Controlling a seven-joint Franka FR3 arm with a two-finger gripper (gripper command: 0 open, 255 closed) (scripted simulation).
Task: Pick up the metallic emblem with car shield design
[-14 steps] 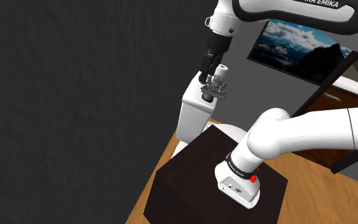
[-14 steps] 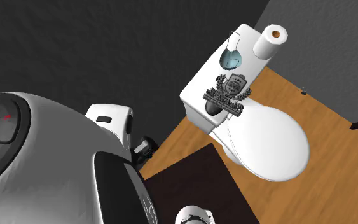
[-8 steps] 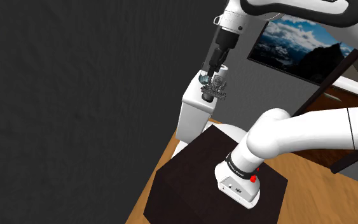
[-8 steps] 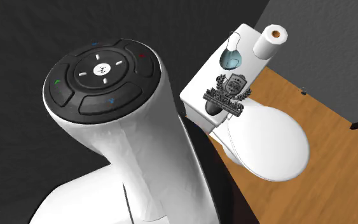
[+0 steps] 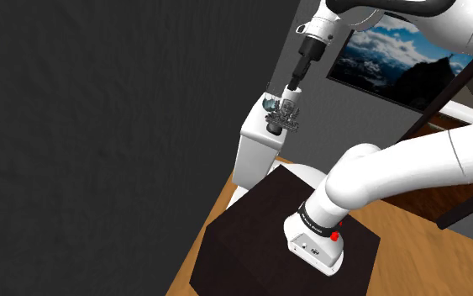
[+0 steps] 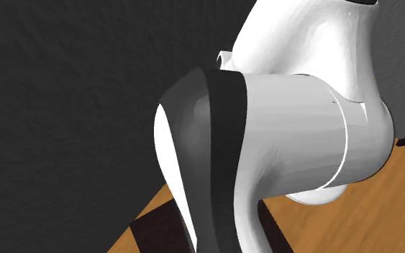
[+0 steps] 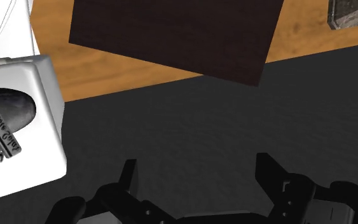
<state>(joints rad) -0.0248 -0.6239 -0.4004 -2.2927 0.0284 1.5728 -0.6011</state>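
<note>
gripper [image 5: 292,89] lifted, near emblem [image 5: 283,115] on tank [image 5: 255,145]; arm [image 6: 287,136] blocks 2nd ext view.

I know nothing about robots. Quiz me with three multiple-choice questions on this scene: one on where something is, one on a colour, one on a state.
1. The emblem stands on: A a chair; B the white tank; C a shelf.
2. The arm's stand is: A red; B dark brown; C white.
3. The gripper is: A open; B shut on the emblem; C shut on nothing.

Answers: 1 B, it sits on top of the tank. 2 B, the box is dark brown. 3 A, in the wrist view the fingers stand apart with nothing between them.
</note>
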